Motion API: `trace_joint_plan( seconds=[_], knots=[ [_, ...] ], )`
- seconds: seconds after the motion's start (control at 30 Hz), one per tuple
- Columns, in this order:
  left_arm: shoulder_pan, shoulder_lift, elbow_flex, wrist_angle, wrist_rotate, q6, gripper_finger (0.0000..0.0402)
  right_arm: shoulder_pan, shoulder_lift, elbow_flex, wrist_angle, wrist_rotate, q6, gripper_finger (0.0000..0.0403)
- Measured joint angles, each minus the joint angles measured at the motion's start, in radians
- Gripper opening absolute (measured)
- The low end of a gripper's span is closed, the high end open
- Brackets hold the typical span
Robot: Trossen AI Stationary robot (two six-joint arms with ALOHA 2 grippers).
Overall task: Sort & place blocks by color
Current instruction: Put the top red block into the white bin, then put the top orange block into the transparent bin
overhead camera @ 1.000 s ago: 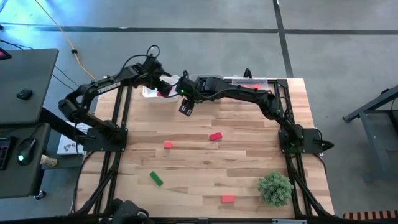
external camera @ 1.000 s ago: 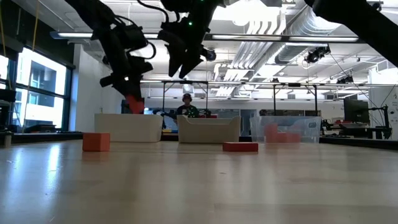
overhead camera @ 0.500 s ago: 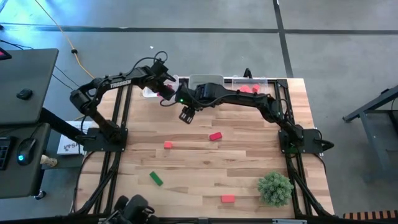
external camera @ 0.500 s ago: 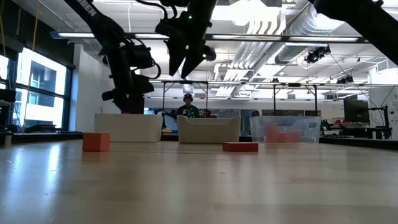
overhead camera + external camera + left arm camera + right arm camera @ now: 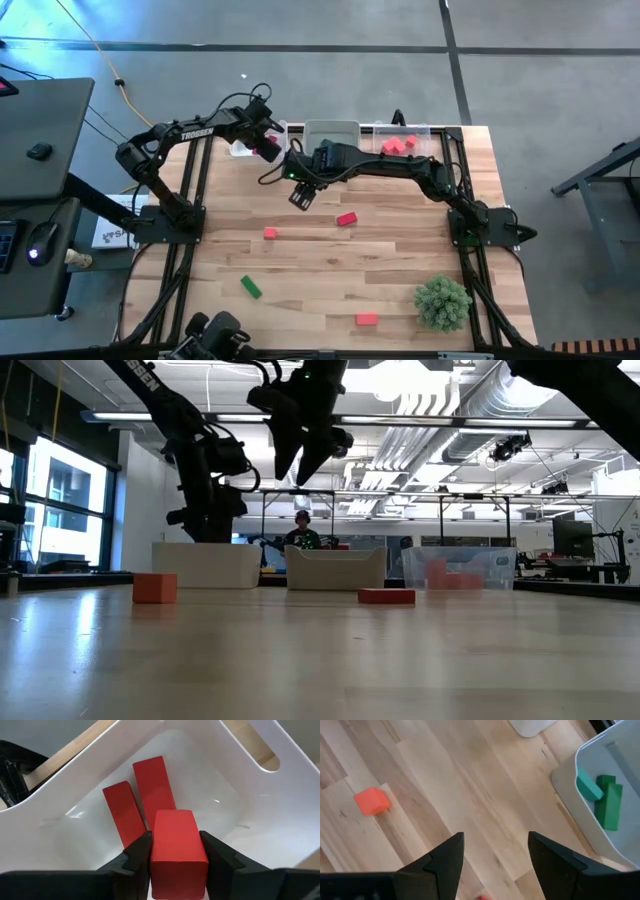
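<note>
My left gripper (image 5: 266, 149) reaches down into the white bin (image 5: 250, 810) at the table's far left, shut on a red block (image 5: 178, 837). Two more red blocks (image 5: 125, 815) lie on that bin's floor. My right gripper (image 5: 300, 196) hangs open above bare table near the middle, with nothing between its fingers. On the table lie a red block (image 5: 346, 218), an orange-red cube (image 5: 270, 233), a green block (image 5: 250, 287) and another red block (image 5: 367, 320). In the low view the bin's wall (image 5: 207, 565) hides the left gripper's fingertips. My left gripper pinches the red block by its two long sides (image 5: 155, 845) between its two fingers (image 5: 136, 854). The fingers come steeply from above and lie along the block. The block stands on end inside the bin, above the two red blocks; I cannot tell whether it touches them.
Along the far edge stand a second white bin (image 5: 332, 130) holding green blocks (image 5: 606, 800) and a clear bin (image 5: 410, 142) holding red ones. A bushy green plant (image 5: 442, 302) stands near the front right corner. Bare wood lies between the loose blocks.
My left gripper has sunk into the far-left white bin with the red block, which has dropped out of sight behind the bin's wall in the low view. My right gripper has moved toward the table's near edge and rolled a little, staying open.
</note>
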Motion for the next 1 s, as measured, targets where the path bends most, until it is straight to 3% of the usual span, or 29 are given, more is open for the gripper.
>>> trace_joint_plan(
  seconds=[0.5, 0.77, 1.0],
  knots=[
    [0.0, -0.004, 0.0, -0.013, -0.009, 0.0, 0.0193, 0.02, 0.0, 0.0, -0.005, -0.003, 0.061, 0.0209],
    [0.0, -0.053, 0.001, -0.012, -0.006, 0.061, 0.0199, 0.026, 0.0, -0.001, -0.008, -0.013, 0.079, 0.0209],
    [0.0, -0.14, 0.001, -0.024, -0.005, 0.061, 0.02, 0.026, 0.0, -0.001, -0.006, -0.098, 0.052, 0.0209]
  ],
)
